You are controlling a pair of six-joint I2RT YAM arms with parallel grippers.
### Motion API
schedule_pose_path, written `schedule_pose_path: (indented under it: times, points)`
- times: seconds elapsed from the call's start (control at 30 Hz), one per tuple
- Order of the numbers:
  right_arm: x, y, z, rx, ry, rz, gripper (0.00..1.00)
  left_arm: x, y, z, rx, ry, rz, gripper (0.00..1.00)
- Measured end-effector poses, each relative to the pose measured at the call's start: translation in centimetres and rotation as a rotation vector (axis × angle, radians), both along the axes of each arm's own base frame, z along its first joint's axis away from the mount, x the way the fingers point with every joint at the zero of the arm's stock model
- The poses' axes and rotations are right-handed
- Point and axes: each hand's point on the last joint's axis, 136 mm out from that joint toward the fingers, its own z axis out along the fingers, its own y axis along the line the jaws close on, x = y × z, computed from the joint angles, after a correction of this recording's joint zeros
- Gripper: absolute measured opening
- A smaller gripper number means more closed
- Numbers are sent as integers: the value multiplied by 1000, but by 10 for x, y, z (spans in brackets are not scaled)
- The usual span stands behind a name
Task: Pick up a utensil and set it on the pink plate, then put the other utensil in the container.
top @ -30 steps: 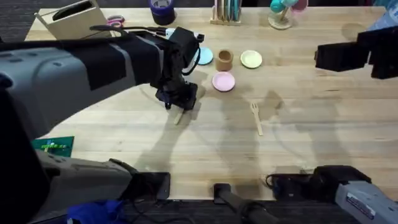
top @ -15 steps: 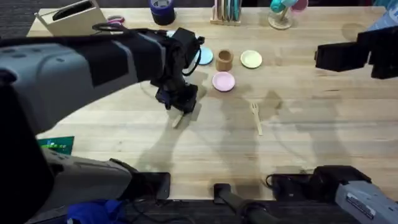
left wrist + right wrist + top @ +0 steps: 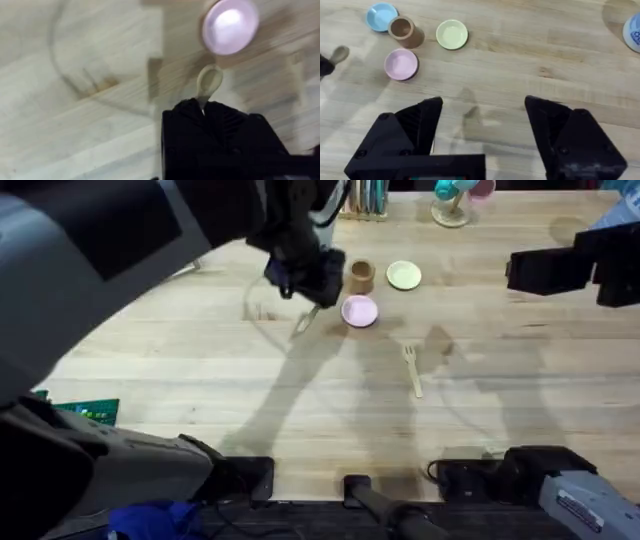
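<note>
The spoon [image 3: 306, 321] has been lifted off the table, clamped in the left gripper [image 3: 305, 280], and carried toward the pink plate [image 3: 360, 311] at upper centre (placement pending). Right gripper [image 3: 482, 117] spread, idle.

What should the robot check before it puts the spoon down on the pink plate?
1. Spoon held in the left pincer: ok.
2. Spoon over the pink plate: not ok, it hangs beside the plate.
3. Pink plate has nothing on it: ok.
4. Brown cup and yellow plate out of the spoon's way: ok, they sit behind the pink plate.
5. Fork waiting on the table: ok.
6. Right pincer open and holding nothing: ok.
</note>
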Motion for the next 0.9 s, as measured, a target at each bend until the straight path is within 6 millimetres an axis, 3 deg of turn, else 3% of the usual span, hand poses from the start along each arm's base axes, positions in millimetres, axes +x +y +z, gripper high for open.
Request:
schedule_pose_path:
  times: [0.17, 0.3, 0.6, 0.9]
  points:
    - [0, 0, 0, 0, 0, 0, 998, 4, -25, 26, -33, -59, -61, 41]
    - [0, 0, 0, 0, 0, 0, 998, 8, -43, 30, -30, -59, -104, 41]
    - [0, 0, 0, 0, 0, 0, 998, 27, -77, -14, 42, 32, -200, 40]
    - [0, 0, 0, 0, 0, 0, 998, 41, -88, -37, 51, 33, -230, 40]
